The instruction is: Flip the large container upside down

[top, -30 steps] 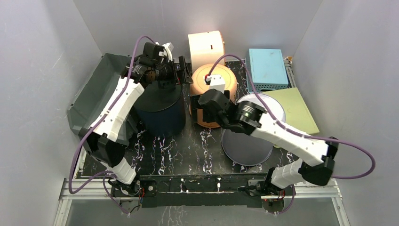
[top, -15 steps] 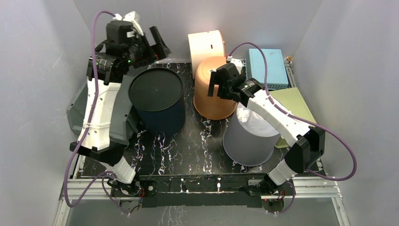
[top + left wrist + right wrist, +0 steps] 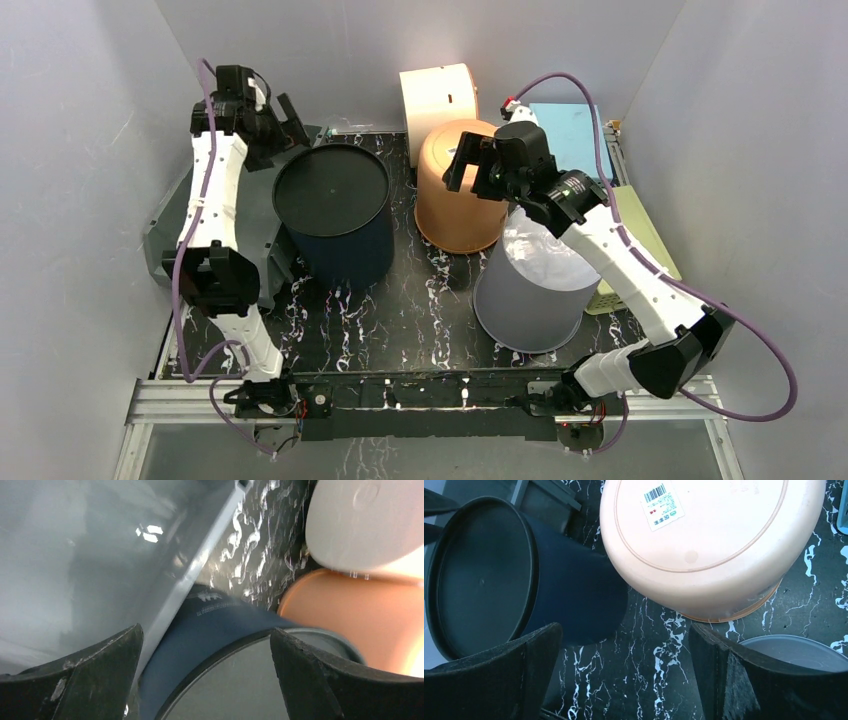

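Navy container [image 3: 332,200]; neighbouring orange tub [image 3: 714,555] bears barcode sticker [image 3: 662,505] (print illegible).

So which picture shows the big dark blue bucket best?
The top external view: the whole dark blue bucket shows, flat end up. The right wrist view hides one edge behind a finger. The left wrist view catches only a slice of rim and side.

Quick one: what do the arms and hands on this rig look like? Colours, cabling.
The left arm and the right arm have white link shells and black joint housings. A purple cable runs along each in loose loops. The left hand and right hand are black, each with two broad, matte, slightly scuffed fingers.
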Available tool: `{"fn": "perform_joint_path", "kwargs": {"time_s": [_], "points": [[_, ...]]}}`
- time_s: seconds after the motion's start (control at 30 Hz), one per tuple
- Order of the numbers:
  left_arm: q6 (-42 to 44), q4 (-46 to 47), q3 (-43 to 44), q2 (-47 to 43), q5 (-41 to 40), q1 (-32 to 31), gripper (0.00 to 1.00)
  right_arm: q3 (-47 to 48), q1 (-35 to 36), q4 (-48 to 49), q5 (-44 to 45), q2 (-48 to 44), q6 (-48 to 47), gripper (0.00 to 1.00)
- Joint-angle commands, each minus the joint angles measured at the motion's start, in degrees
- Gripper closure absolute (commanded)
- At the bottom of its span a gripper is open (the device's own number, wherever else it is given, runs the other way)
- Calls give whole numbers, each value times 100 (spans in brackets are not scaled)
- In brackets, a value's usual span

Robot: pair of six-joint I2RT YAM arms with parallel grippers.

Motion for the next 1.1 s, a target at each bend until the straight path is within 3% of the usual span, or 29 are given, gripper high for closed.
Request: {"fn": "perform_joint_path", "kwargs": {"time_s": [0.0,0.1,0.23,0.33,0.47,0.57,0.67,0.73,0.8,0.9,1.07], "points": [[166,93,-1002,-635,1319,-102,2,386,6,-109,58,-293,-275,2],[-620,969,-2517,-1833,1998,-606,2,503,7,-337,273,-372,-420,2],[-1772,1217,-4095,-3111,1581,-1909,2,166,-10,-522,526,-606,-471,2],[-2154,1465,-4551,-3427,1456,-2484,1,159,-10,-582,472,-621,-469,2],[-1825,1091,-4065,-3248,1430,-2635,3,351,-12,-563,112,-637,-610,2],[-1366,787,-3602,-2961,1991,-2674,2,441,-15,-430,-558,-670,-881,2],[-1146,1118,-3410,-2976,2680,-2672,2,436,-10,-156,-1669,-652,-1125,2],[-1032,1090,-3024,-3015,2291,-2578,2,428,50,-49,-2253,-552,-1162,3],[-786,467,-2256,-2705,1681,-2383,1,520,236,-110,-2426,-379,-1230,3],[-519,-468,-1243,-2015,754,-2293,2,517,566,-201,-2203,-208,-1267,3],[-299,-979,-726,-1647,-367,-2177,2,467,683,-903,-1314,88,-1141,3]]}}
